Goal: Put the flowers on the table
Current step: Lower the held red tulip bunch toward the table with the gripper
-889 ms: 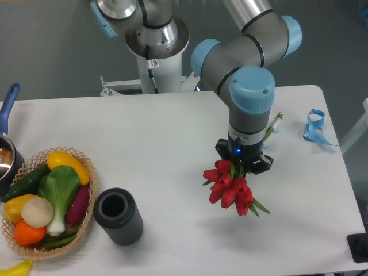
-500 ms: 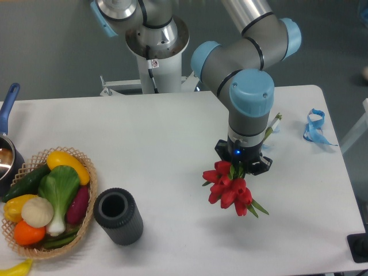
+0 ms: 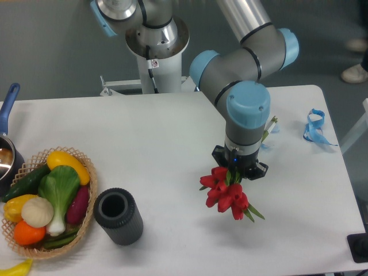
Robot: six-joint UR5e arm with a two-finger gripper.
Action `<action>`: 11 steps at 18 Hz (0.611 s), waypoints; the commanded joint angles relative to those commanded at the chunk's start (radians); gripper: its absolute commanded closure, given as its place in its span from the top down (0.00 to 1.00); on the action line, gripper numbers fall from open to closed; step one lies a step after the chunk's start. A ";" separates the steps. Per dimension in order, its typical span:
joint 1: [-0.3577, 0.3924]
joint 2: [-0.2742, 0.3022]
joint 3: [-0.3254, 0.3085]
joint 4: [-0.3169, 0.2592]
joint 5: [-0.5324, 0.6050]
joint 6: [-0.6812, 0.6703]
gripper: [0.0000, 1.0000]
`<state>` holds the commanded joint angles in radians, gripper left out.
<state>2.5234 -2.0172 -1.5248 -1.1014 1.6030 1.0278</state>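
Observation:
The flowers [image 3: 226, 192], a bunch of red tulips with green stems, hang tilted over the right middle of the white table [image 3: 172, 144]. Their stem ends [image 3: 270, 125] stick out behind the wrist. My gripper [image 3: 237, 171] is shut on the stems; its fingers are hidden under the wrist and the blooms. I cannot tell whether the blooms touch the tabletop. The dark cylinder [image 3: 118, 216] stands upright to the left, well apart from the flowers.
A wicker basket [image 3: 86, 213] of vegetables sits at the front left. A pot with a blue handle [image 3: 7, 109] is at the left edge. A blue ribbon [image 3: 315, 127] lies at the right rear. The robot base [image 3: 156, 52] stands behind the table.
The gripper and the flowers have moved down slightly. The grip on the stems is unchanged.

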 joint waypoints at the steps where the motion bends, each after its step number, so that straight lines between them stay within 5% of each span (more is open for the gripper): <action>1: -0.002 -0.002 0.000 0.000 0.000 0.000 0.29; 5: -0.017 -0.029 0.000 0.006 -0.002 -0.002 0.37; 11: -0.028 -0.055 -0.009 0.087 -0.008 -0.009 0.49</action>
<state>2.4958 -2.0724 -1.5340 -1.0140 1.5954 1.0186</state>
